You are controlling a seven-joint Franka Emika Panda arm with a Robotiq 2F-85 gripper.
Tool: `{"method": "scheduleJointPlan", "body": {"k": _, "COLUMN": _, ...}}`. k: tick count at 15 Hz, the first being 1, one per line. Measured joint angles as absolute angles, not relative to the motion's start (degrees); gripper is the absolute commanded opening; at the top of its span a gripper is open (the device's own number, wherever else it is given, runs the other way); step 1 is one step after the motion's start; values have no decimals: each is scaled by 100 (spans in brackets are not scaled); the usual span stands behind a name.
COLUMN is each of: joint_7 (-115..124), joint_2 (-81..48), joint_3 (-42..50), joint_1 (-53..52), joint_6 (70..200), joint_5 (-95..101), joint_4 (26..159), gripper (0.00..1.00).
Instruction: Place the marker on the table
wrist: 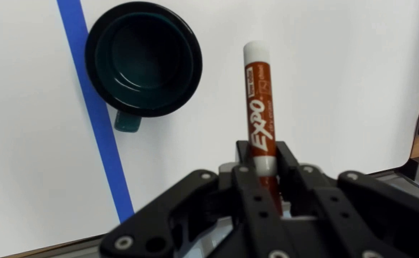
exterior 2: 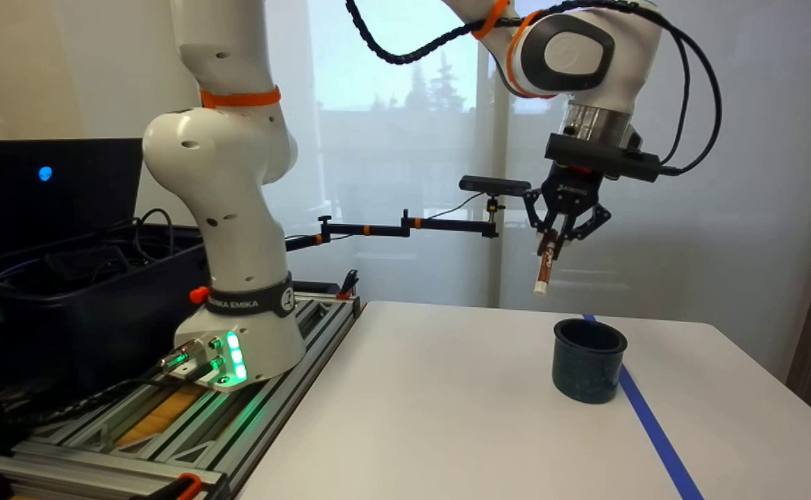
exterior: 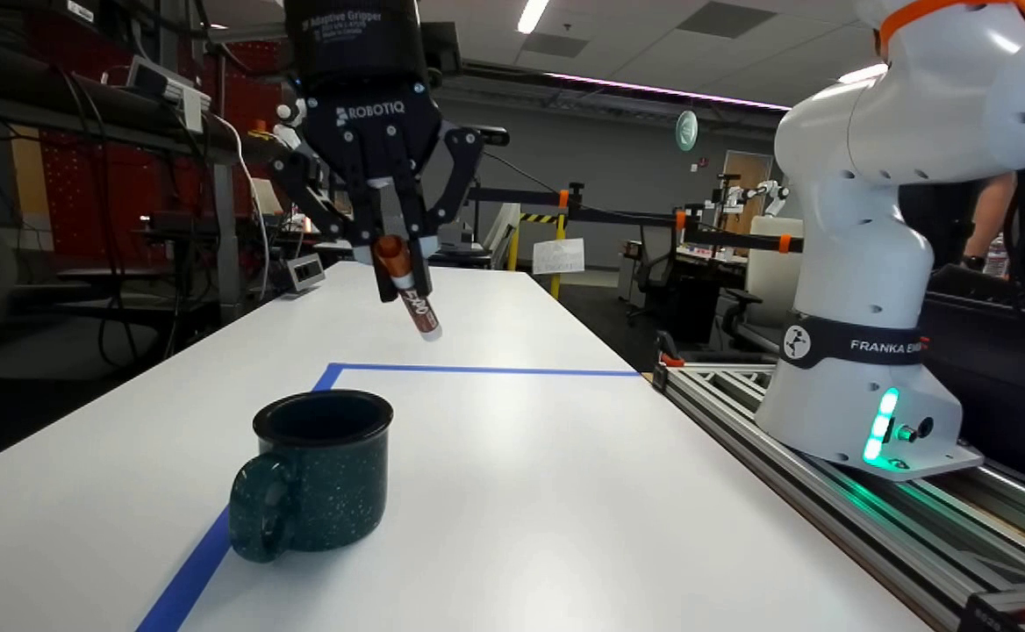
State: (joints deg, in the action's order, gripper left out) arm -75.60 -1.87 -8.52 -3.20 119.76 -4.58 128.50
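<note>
A brownish-red marker (wrist: 260, 107) is held in the claw (exterior: 405, 281), above the white table (wrist: 338, 107).

Nearest in the wrist view, the claw is clamped on the marker's cap end (exterior: 392, 254); "Adaptive Gripper" and "ROBOTIQ" can be read on it in an exterior view. "EXPO" is printed in white down the marker, and "low odor" is made legible only by the wrist view. The marker is tilted, its white tip (exterior: 430, 333) pointed down, apart from the table. Farther down, a dark green mug (exterior: 341, 483) is set beside blue tape (wrist: 103, 154), whose corner (exterior: 334, 369) is shown only in an exterior view. Beyond, "FRANKA" is lettered on the robot's base (exterior: 855, 404), and a laptop lid (exterior 2: 48, 208) with a blue logo (exterior 2: 45, 173) is seen only in an exterior view.
</note>
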Motion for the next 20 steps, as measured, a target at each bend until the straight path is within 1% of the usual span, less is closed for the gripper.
{"method": "scheduleJointPlan", "body": {"k": 9, "joint_7": -7055, "joint_2": -702, "joint_3": -1002, "joint_1": -756, "joint_6": 12112, "joint_5": 28, "joint_4": 13210, "gripper": 5}}
{"method": "scheduleJointPlan", "body": {"k": 13, "joint_7": -6962, "joint_2": -1131, "joint_3": -1060, "joint_1": -859, "joint_6": 12582, "joint_5": 531, "joint_4": 13245, "gripper": 5}}
{"method": "scheduleJointPlan", "body": {"k": 20, "joint_7": -6829, "joint_2": -1917, "joint_3": -1072, "joint_1": -946, "joint_6": 13767, "joint_5": 1417, "joint_4": 13266, "gripper": 5}}
